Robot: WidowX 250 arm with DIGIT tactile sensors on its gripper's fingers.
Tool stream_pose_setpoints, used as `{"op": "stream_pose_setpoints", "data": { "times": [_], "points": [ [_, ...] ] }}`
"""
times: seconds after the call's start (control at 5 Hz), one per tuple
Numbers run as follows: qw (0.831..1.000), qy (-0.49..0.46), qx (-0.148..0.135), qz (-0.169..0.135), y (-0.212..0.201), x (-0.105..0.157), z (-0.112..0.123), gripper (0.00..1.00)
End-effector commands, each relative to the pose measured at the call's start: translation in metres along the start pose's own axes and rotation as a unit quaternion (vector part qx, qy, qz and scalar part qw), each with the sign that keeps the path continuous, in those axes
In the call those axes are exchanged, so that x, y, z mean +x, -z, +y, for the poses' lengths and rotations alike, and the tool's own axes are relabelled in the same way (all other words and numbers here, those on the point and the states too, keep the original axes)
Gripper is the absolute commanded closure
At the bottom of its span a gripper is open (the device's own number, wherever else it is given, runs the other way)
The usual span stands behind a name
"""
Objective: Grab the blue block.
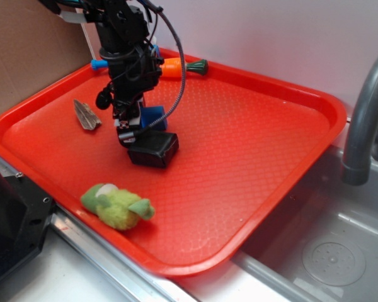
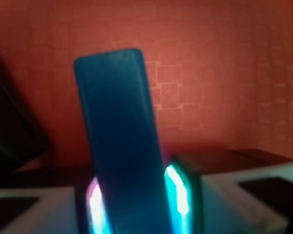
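Exterior view, left to right. A dark object (image 1: 9,220) is cut off at the lower left edge; what it is cannot be made out. A red tray (image 1: 252,157) fills most of the frame, its textured floor mostly bare on the right half. A grey-brown shell-like piece (image 1: 87,115) is seen in the upper left of the tray. A green plush toy (image 1: 116,206) lies near the tray's lower rim. A blue toy (image 1: 99,63) at the far rim is mostly hidden behind the arm; only a tip is seen. The gripper (image 1: 131,129) is pointed down just left of centre, and the blue block (image 1: 154,117) is seen at it, partly covered by the gripper body, so only a corner shows. A black block (image 1: 154,149) sits directly below, touching or nearly touching the gripper tip; contact cannot be confirmed. An orange carrot toy (image 1: 183,67) with a green top lies at the far rim. A grey faucet (image 1: 365,119) is cut off at the right edge, above a metal sink (image 1: 327,251).

Wrist view: blurred. The blue block (image 2: 119,141) is seen upright, slightly tilted, clamped between the two fingers (image 2: 183,195), which glow cyan and pink. The fingers are closed on the block. A dark shape at far left is cropped, likely the black block.
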State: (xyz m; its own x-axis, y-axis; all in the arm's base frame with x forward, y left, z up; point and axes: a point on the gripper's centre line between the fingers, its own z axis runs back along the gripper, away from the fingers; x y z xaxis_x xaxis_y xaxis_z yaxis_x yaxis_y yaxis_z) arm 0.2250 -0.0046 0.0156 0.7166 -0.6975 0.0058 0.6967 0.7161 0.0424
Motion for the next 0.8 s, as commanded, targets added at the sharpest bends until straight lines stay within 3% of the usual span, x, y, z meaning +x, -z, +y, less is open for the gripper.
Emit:
{"op": "stream_pose_setpoints", "data": {
  "times": [0.0, 0.2, 0.4, 0.6],
  "points": [
    [0.972, -0.225, -0.006, -0.064, -0.091, -0.081, -0.001, 1.00],
    [0.938, -0.345, -0.010, -0.039, -0.144, -0.096, -0.009, 1.00],
    [0.888, -0.459, -0.016, -0.002, -0.195, -0.076, -0.010, 1.00],
    [0.873, -0.486, -0.022, -0.017, -0.246, -0.073, -0.005, 1.00]
  ]
}}
